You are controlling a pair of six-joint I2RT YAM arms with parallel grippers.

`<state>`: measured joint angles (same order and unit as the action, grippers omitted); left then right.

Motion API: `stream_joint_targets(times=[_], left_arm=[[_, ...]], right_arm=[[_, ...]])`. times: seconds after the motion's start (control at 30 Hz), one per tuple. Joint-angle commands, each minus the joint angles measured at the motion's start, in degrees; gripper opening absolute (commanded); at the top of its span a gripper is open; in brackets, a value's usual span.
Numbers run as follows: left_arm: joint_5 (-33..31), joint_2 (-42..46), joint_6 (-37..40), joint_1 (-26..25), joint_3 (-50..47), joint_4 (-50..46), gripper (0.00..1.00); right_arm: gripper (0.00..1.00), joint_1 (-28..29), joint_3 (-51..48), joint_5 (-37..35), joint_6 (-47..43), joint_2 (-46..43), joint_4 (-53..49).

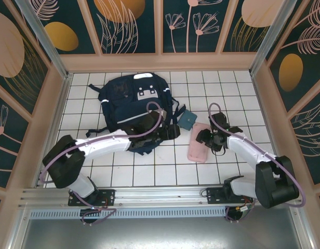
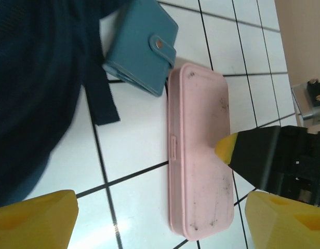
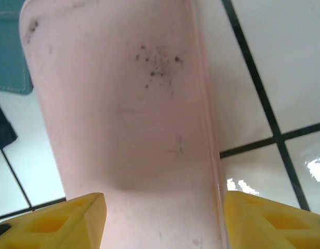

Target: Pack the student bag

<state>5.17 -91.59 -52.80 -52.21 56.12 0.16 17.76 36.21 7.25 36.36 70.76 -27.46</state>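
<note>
The student bag (image 1: 131, 98), dark navy with white stripes, lies flat at the back left; its fabric fills the left of the left wrist view as the bag (image 2: 35, 93). A pink pencil case (image 1: 197, 143) lies on the tiles to its right. My right gripper (image 1: 205, 138) hovers open over the pencil case (image 3: 129, 104), and its yellow fingers (image 3: 51, 220) press on neither long side. My left gripper (image 1: 173, 130) hovers at the bag's near right corner. It is open and holds nothing, with the pencil case (image 2: 199, 155) and tiles below it.
A teal snap wallet (image 1: 188, 119) lies between the bag and the far end of the pencil case, also seen as the wallet (image 2: 142, 46). A black bag strap (image 2: 100, 101) trails onto the tiles. Wooden walls (image 1: 160, 62) enclose the white tiled floor (image 1: 149, 171).
</note>
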Motion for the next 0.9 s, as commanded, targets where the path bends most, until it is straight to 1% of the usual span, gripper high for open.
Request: stream_joint_targets(times=[0.0,0.13,0.2,0.3,0.37,0.53,0.67,0.87], left_arm=[[2.11,-3.94,-3.05,-2.27,3.10,3.70,0.80],[3.06,-8.99,-4.58,-4.07,5.48,4.79,0.75],[3.53,-10.84,-5.34,-4.11,5.99,5.81,0.70],[3.90,-13.77,-5.92,-4.14,7.60,6.10,0.60],[4.67,-15.96,-6.17,-4.07,8.83,6.40,0.51],[7.34,-20.67,-6.79,-4.18,11.31,7.71,0.36],[8.58,-24.09,-7.32,-4.20,13.25,8.13,0.33],[9.03,-27.38,-7.29,-4.13,14.98,6.88,0.31]], right_arm=[[0.63,0.20,-0.04,1.13,0.07,-2.43,-2.57],[0.67,-0.17,0.51,1.01,-1.91,0.42,-3.13],[0.74,-0.11,0.70,-0.68,-1.58,2.32,-3.35],[0.80,-0.18,0.64,-0.47,-1.47,2.93,-1.55],[0.83,-0.38,0.45,1.08,-1.72,3.00,0.29],[0.86,-2.18,-0.53,4.14,-2.91,3.86,2.29],[0.89,-4.86,-2.39,8.14,-3.87,3.43,4.42],[0.92,-6.07,-4.16,12.33,-4.98,2.71,6.61]])
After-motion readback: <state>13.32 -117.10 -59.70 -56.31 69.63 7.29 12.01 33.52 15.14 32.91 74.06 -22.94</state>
